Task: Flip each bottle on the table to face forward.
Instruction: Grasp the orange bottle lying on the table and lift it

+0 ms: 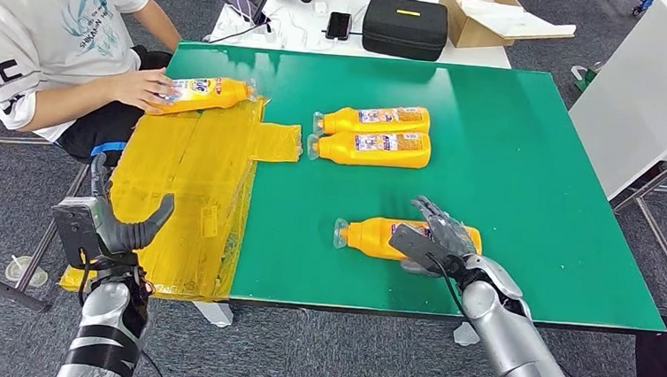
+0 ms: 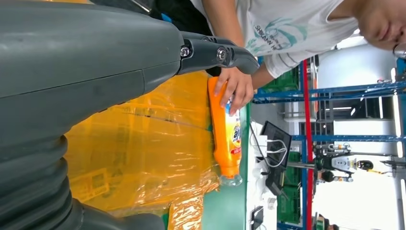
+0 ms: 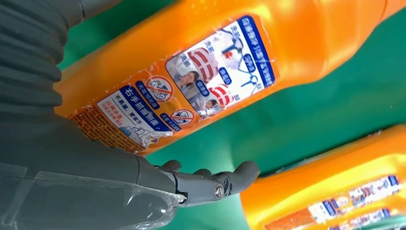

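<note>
Nearest me, an orange bottle (image 1: 371,235) lies on its side on the green table (image 1: 535,167), cap to the left. My right hand (image 1: 440,238) hovers over its wide end with fingers spread. The right wrist view shows this bottle's (image 3: 210,67) back label and my thumb (image 3: 215,184) apart from it. Two more orange bottles (image 1: 375,119) (image 1: 373,147) lie side by side mid-table, labels up. A fourth bottle (image 1: 202,93) lies on the yellow sheet (image 1: 188,187) under a person's hand (image 1: 142,88). My left hand (image 1: 119,227) hangs open off the table's front left corner.
A person in a white shirt (image 1: 39,35) sits at the table's left side. In the left wrist view their hand (image 2: 237,88) presses the bottle (image 2: 227,134). A black case (image 1: 405,25) and a cardboard box (image 1: 484,17) stand on the white table behind.
</note>
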`<state>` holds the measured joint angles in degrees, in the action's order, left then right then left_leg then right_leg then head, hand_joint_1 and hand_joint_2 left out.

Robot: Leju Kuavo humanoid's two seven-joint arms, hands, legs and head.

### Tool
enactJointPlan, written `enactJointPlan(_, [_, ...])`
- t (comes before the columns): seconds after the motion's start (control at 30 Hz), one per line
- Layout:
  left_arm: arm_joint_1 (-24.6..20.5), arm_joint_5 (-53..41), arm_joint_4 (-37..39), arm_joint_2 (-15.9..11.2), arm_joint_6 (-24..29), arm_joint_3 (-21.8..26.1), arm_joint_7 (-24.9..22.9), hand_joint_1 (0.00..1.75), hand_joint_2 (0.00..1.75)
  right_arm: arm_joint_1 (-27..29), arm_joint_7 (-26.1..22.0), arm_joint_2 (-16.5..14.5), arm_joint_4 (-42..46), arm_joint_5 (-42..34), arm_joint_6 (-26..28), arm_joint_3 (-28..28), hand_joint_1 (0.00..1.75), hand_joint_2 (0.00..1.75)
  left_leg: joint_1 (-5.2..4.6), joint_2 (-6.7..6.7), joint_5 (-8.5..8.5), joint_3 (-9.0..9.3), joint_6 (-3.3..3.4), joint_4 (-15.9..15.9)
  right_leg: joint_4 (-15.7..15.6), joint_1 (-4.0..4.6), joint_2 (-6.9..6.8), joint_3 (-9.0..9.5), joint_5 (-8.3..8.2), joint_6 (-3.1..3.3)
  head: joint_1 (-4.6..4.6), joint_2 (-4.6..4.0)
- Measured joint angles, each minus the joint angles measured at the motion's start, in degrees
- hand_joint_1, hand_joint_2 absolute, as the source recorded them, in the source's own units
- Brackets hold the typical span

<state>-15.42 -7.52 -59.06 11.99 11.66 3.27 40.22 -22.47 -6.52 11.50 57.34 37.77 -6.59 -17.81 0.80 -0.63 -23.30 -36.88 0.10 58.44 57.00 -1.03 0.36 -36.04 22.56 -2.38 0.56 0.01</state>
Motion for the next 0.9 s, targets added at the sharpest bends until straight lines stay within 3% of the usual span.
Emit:
enactJointPlan(0.23, [-1.2,0.2,2.4,-0.2,-0.9,-0.1,0.0,0.00,1.75,-3.1,-0.1,2.6,-2.2,-0.7,-5.1,-2.7,0.00,1.75,0.00,-0.01,0.01,0.05,0.01,0.0,0.0,0.00,0.00,0.04,0.00,0.00,0.00,0.00])
enactJointPlan(0.37, [-2.0,1.6,4.0,-0.2,-2.7,0.0,0.0,0.00,1.75,-5.4,1.2,5.8,-2.8,-1.9,-10.2,-5.6,0.06,1.75,-0.02,-0.05,0.03,0.06,0.04,0.0,0.0,-0.02,-0.02,0.07,-0.02,-0.03,0.01,0.00])
enactJointPlan(0.43, [-2.3,2.4,4.9,-0.2,-3.6,0.1,0.0,0.00,1.75,-7.0,2.6,8.3,-2.8,-3.1,-13.8,-7.6,0.32,1.75,-0.05,-0.14,0.05,0.04,0.07,0.0,0.0,-0.07,-0.04,0.08,-0.05,-0.08,0.01,0.00])
enactJointPlan(0.53, [-2.7,3.3,6.1,-0.1,-4.7,0.2,0.0,0.00,1.75,-9.0,5.0,12.5,-2.6,-5.0,-18.8,-11.1,1.12,1.75,-0.12,-0.23,0.07,-0.03,0.11,0.0,0.0,-0.14,-0.06,0.08,-0.09,-0.14,0.01,-0.01])
enactJointPlan(0.6, [-2.9,3.6,6.8,-0.1,-5.1,0.3,0.0,0.00,1.75,-10.1,6.3,14.6,-2.5,-5.4,-20.5,-13.6,1.45,1.75,-0.14,-0.25,0.07,-0.04,0.12,0.0,0.0,-0.16,-0.05,0.06,-0.10,-0.15,0.01,-0.01])
enactJointPlan(0.77, [-3.5,4.1,8.3,0.3,-5.7,0.3,0.0,0.00,1.75,-12.1,7.4,17.3,-2.4,-5.3,-21.7,-18.9,1.45,1.75,-0.13,-0.25,0.07,-0.03,0.12,0.0,0.0,-0.15,-0.03,0.03,-0.10,-0.16,0.02,0.00])
enactJointPlan(0.9, [-3.8,4.1,9.1,0.4,-5.8,0.4,0.0,0.00,1.75,-12.7,7.5,18.1,-2.4,-5.2,-21.8,-21.0,1.64,1.75,-0.12,-0.25,0.07,-0.04,0.12,0.0,0.0,-0.14,-0.03,0.02,-0.10,-0.16,0.02,0.00])
